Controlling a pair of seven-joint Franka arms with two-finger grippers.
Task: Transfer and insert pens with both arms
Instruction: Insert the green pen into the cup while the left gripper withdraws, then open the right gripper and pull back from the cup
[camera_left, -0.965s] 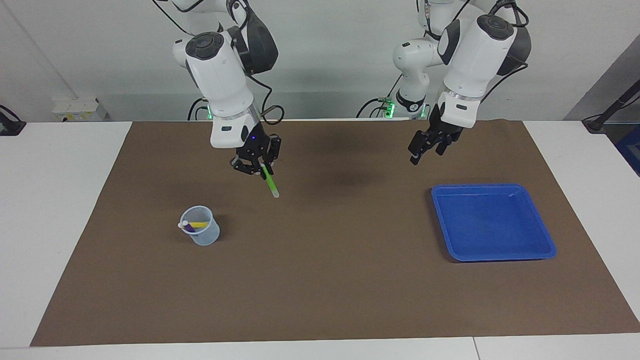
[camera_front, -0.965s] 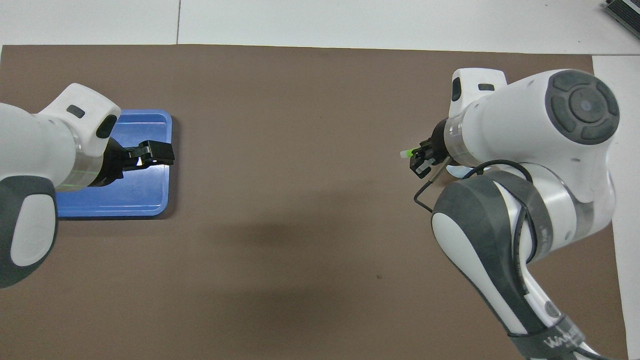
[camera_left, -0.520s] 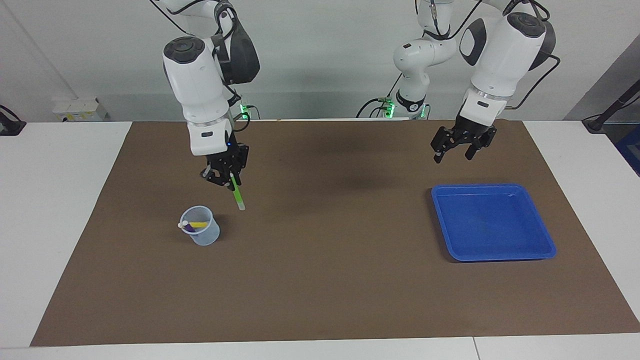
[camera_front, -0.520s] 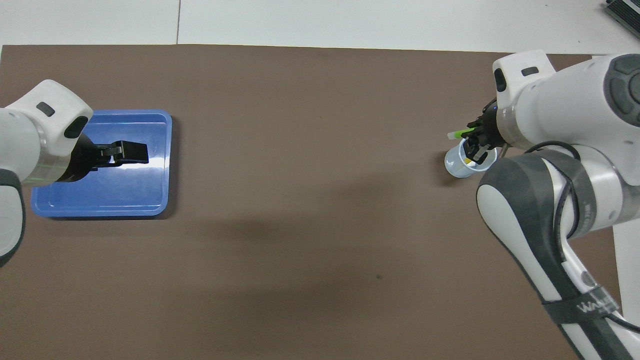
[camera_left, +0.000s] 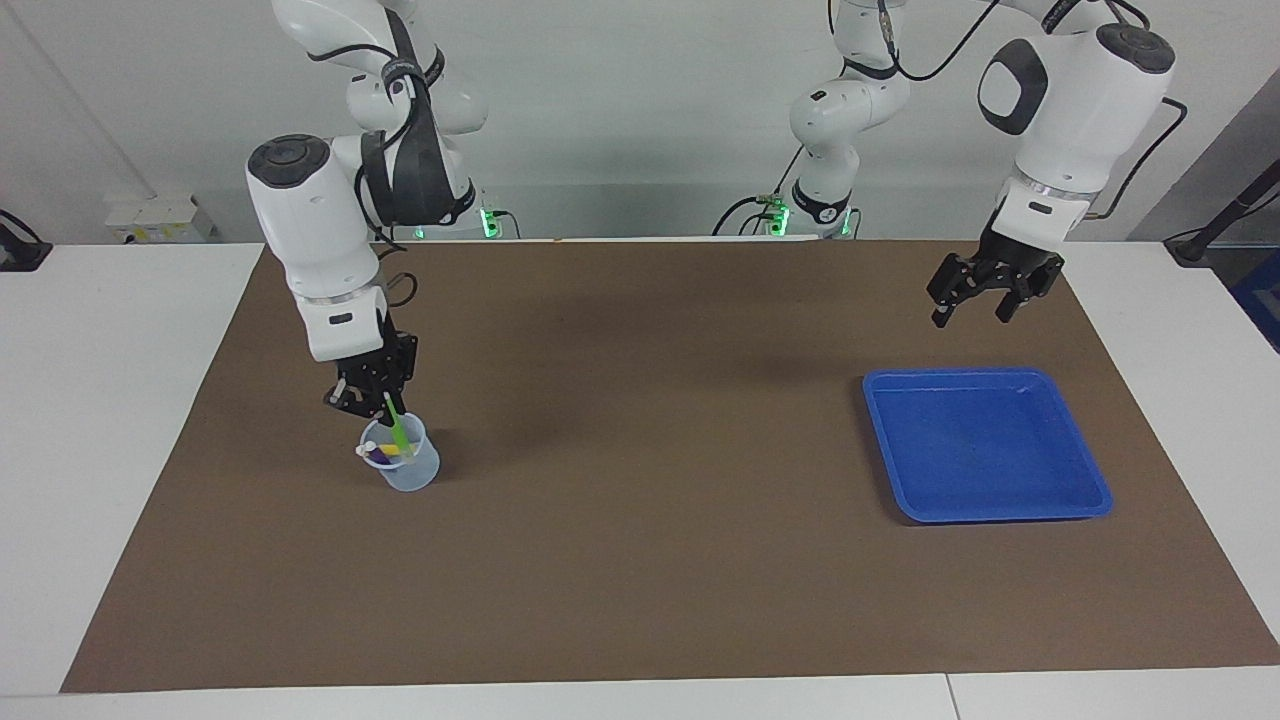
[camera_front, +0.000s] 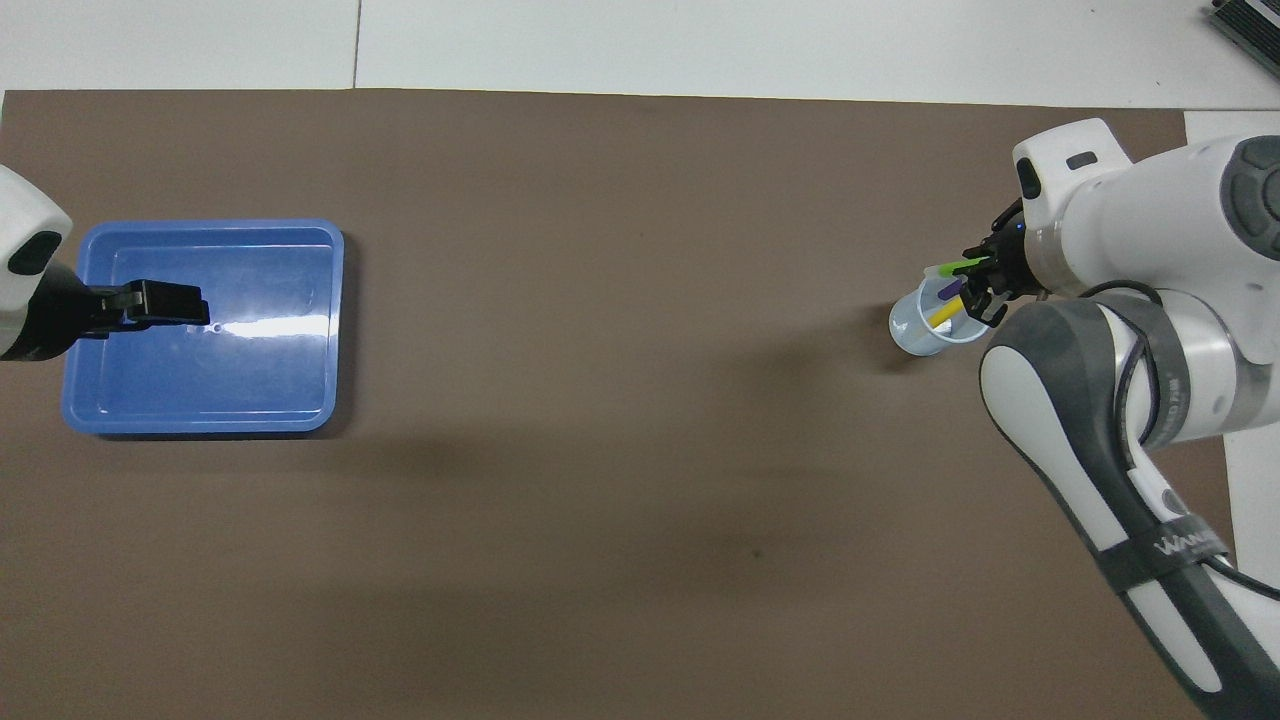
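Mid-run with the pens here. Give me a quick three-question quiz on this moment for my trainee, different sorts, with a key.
1. True or false: the right gripper holds the green pen over the clear cup.
2. Which pens already sit in the cup? A) purple and yellow B) none C) green only
3. Fill in: the blue tray holds ____ pens.

Key
1. True: it is shut on the green pen, whose lower end is at the cup's mouth.
2. A: the purple pen and yellow pen lean inside.
3. No. The left gripper is moving away, open, raised by the tray.
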